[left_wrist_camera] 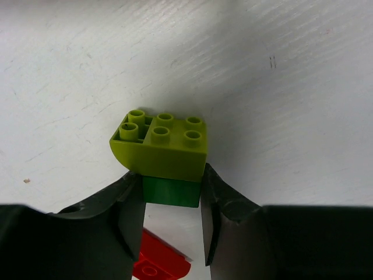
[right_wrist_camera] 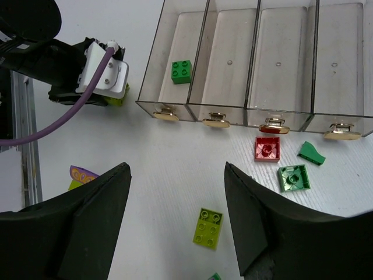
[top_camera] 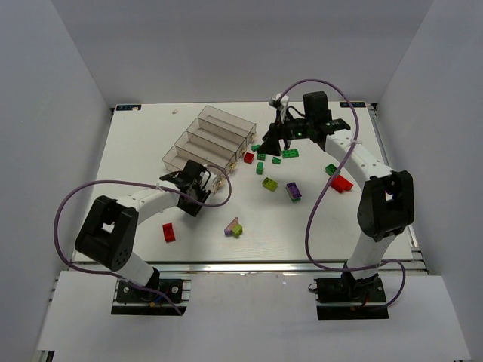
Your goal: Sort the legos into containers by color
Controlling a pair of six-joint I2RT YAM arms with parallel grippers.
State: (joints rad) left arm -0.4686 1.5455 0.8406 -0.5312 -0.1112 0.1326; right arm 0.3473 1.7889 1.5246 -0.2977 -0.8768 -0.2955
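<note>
My left gripper is shut on a dark green brick that carries a lime curved brick on top; both fingers press the green brick's sides. It sits at the containers' near-left corner. The containers are four joined clear bins; the leftmost bin in the right wrist view holds one green brick. My right gripper hangs open and empty over the table in front of the bins. A lime brick lies below its jaws.
Loose legos lie scattered: red and green by the bin fronts, purple, red, a purple-lime pair and red nearer the arms. Purple cables loop over both arms.
</note>
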